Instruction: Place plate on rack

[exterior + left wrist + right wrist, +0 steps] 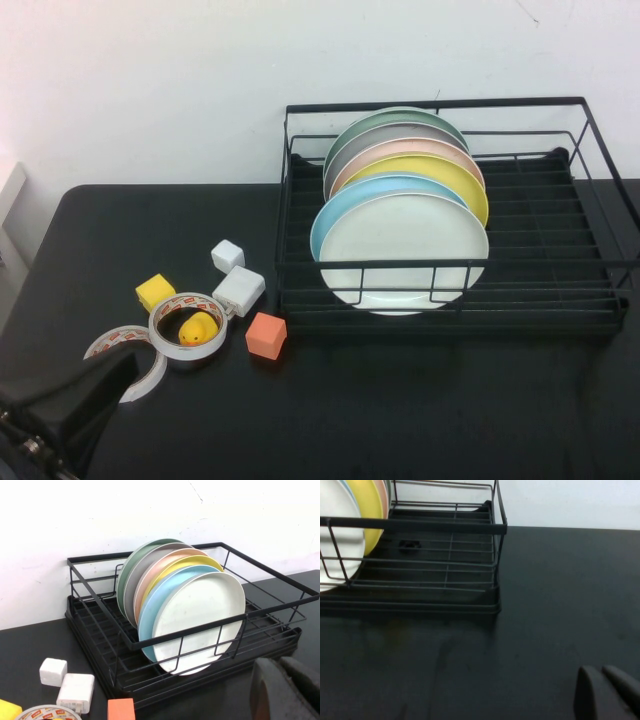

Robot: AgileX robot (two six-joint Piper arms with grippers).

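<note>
The pale mint-green plate [400, 240] stands upright at the front of a row of several plates in the black wire rack [450, 265]. A light blue plate [345, 205] is right behind it. The plate [200, 610] and the rack [280, 606] also show in the left wrist view, and both show in the right wrist view, the plate [342, 547] behind the rack's rail [445, 527]. My left gripper [115, 370] is shut and empty at the table's near left corner [285, 690]. My right gripper [605, 692] is shut and empty, low over the table to the right of the rack, out of the high view.
Left of the rack lie two white blocks [238, 288], an orange cube [266, 335], a yellow cube [154, 292], and tape rolls [188, 318] with a yellow duck [197, 328] inside one. The black table [420, 410] ends at a white wall.
</note>
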